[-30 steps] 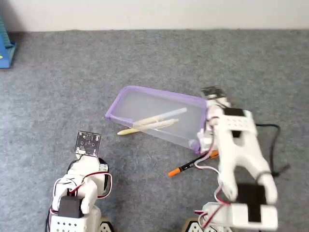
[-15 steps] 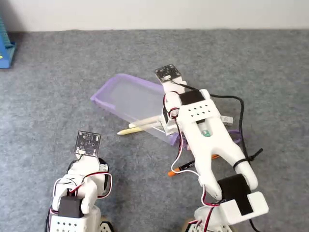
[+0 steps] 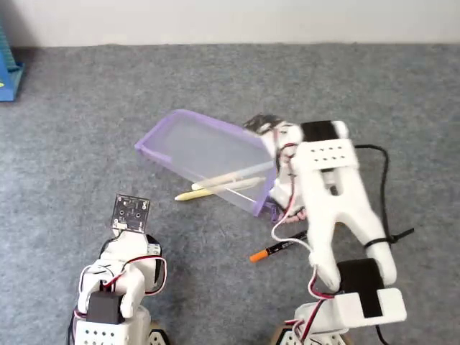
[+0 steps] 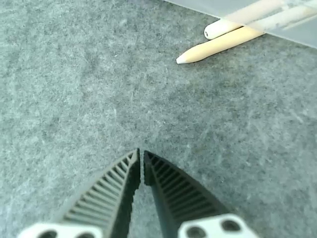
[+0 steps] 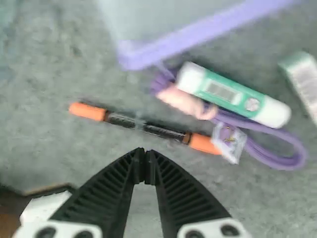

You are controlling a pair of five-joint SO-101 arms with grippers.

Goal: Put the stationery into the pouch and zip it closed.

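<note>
The translucent pouch [image 3: 201, 151] with purple trim lies askew in the middle of the grey carpet. A white pen [image 3: 231, 177] and a yellow pencil [image 3: 215, 190] stick out of its near edge. An orange-capped black pen [image 3: 277, 248] lies on the carpet in front of the pouch. The right arm [image 3: 330, 194] stands over the pouch's right end. My right gripper [image 5: 144, 154] is shut and empty just above the orange pen [image 5: 143, 126]; a green-and-white stick [image 5: 228, 94] lies beyond it. My left gripper [image 4: 141, 154] is shut and empty over bare carpet, short of the yellow pencil [image 4: 218, 47].
A purple strap loop [image 5: 270, 146] with a small tag [image 5: 228, 141] trails from the pouch's trim [image 5: 198, 34]. A pinkish piece [image 5: 185, 101] sits by the strap. A blue object [image 3: 7, 75] rests at the far left edge. The left arm [image 3: 122, 280] is folded at the near edge.
The pouch slid left and turned. The right arm swung left over the pouch, then back right to its right end. The left arm has not moved.
</note>
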